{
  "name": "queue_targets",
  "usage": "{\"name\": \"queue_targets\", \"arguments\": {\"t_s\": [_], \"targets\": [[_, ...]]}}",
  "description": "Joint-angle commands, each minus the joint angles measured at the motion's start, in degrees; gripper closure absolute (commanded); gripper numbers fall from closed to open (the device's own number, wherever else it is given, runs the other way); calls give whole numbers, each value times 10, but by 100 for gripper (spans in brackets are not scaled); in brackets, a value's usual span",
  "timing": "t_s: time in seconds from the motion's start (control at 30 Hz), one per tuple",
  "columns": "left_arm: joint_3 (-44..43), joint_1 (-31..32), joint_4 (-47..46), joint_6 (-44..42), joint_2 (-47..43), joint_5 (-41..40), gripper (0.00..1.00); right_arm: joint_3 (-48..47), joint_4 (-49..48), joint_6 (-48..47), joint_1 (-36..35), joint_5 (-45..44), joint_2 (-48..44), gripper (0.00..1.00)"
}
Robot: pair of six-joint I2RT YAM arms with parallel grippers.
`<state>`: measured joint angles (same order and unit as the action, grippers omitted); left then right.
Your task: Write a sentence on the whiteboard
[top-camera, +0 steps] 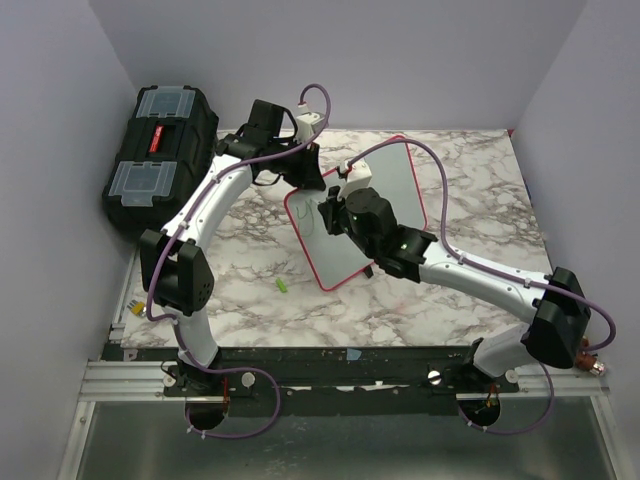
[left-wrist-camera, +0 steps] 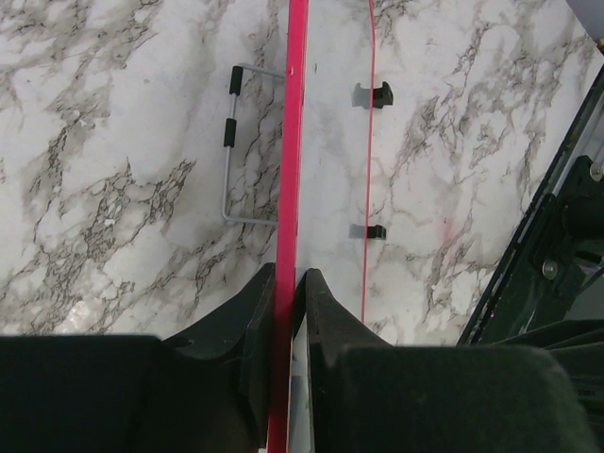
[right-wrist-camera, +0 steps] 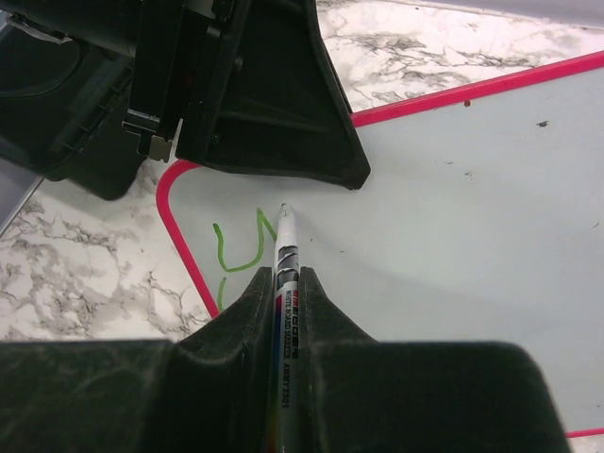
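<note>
The writing is only just under way. Of the sentence (right-wrist-camera: 238, 247) I see one green, y-like curl near the left edge of the whiteboard (top-camera: 395, 185), which sits tipped up mid-table, right of the black toolbox (top-camera: 160, 150).

The right gripper (right-wrist-camera: 283, 276) is clamped tight on the marker (right-wrist-camera: 286, 250), whose tip is at the board just right of that curl. The left gripper (left-wrist-camera: 286, 278) pinches the board's red frame, its jaws nearly closed.

Next I judge the tip must press lightly and trace the following letter while the left arm keeps the board from swinging.

Only the right wrist view shows the tip and ink clearly. The left wrist view shows the board edge-on, with a wire stand (left-wrist-camera: 229, 156) beside it.
</note>
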<state>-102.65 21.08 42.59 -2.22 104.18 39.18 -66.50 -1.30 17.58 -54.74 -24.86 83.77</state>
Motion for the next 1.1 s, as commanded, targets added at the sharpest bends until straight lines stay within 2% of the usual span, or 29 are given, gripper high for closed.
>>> {"name": "queue_targets", "arguments": {"t_s": [0.0,1.07], "targets": [[-18,1,7,-13,-9,-23,100,-16,-11,-9,1,-23,10,99],[-31,1,-2,6,-6,-36,100,50,33,23,1,4,-16,99]]}}
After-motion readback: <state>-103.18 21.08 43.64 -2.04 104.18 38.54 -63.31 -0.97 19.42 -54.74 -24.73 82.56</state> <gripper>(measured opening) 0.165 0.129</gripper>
